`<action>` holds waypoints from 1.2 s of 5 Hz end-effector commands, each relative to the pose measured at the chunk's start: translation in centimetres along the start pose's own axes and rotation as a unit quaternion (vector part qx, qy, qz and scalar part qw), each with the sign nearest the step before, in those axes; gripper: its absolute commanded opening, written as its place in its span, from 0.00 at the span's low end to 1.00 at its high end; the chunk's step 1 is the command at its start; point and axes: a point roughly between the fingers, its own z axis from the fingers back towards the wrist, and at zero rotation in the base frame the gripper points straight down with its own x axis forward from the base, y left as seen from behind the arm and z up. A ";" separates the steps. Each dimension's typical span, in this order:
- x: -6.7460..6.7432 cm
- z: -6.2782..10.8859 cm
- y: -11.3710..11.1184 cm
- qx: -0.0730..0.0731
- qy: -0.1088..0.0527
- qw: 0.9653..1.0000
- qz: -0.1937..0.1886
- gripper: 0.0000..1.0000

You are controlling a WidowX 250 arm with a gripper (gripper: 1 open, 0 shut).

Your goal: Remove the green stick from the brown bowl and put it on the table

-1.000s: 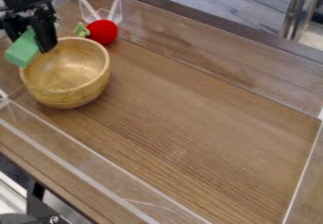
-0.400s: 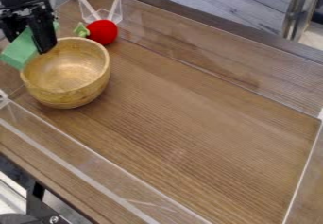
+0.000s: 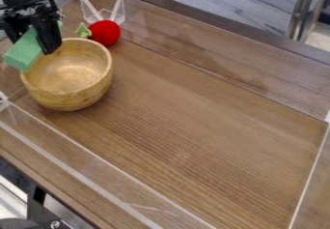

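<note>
Leftward, brown tabletop (image 3: 206, 117), clear walling (image 3: 316, 189) along its edges; broad bare stretch right of the bowl. One round tan bowl (image 3: 68, 93), thick-rimmed, interior bare where visible. One green block (image 3: 25, 50), tilted, gripped by the black gripper (image 3: 39, 40) at the bowl's upper-left rim. One red toy (image 3: 103, 33), green-leafed, just beyond.

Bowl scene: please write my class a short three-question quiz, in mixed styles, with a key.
1. True or false: the green block lies flat on the bottom of the brown bowl.
2. Which colour is the round toy near the bowl: (a) blue, (b) red, (c) yellow?
3. Fill in: the green block is held by the black ____.

Key: 1 false; 2 b; 3 claw.
</note>
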 end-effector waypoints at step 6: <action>-1.7 -6.9 -19.4 0.024 0.003 0.972 -0.236 0.00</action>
